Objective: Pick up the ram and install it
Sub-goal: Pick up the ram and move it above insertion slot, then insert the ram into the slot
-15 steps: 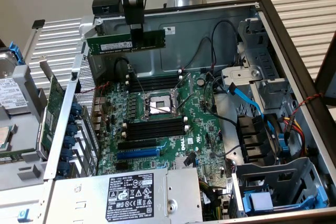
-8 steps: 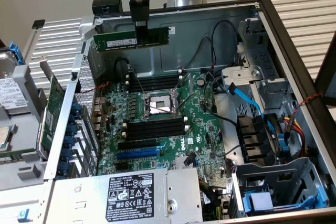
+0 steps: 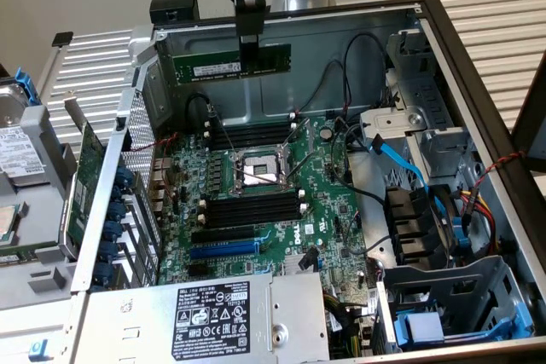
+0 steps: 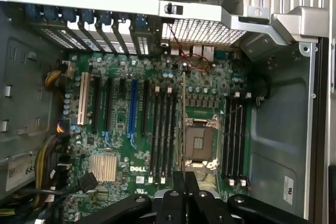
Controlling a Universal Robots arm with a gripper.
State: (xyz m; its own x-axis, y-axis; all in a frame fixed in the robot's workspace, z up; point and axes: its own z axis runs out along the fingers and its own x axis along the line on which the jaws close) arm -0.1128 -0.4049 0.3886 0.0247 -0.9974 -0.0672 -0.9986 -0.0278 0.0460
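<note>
One ram [image 3: 205, 66] pinched in the hand [image 3: 248, 64], held level upper centre of frame above the motherboard [image 3: 333, 202].

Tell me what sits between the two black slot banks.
The CPU socket, in its metal frame; both the exterior and wrist views show it.

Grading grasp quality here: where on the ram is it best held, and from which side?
By the middle of its upper long edge, from above, pinching both flat faces. The ram hangs level over the motherboard, its lower long edge left free for a slot. The gripper is clamped on it just so.
</note>
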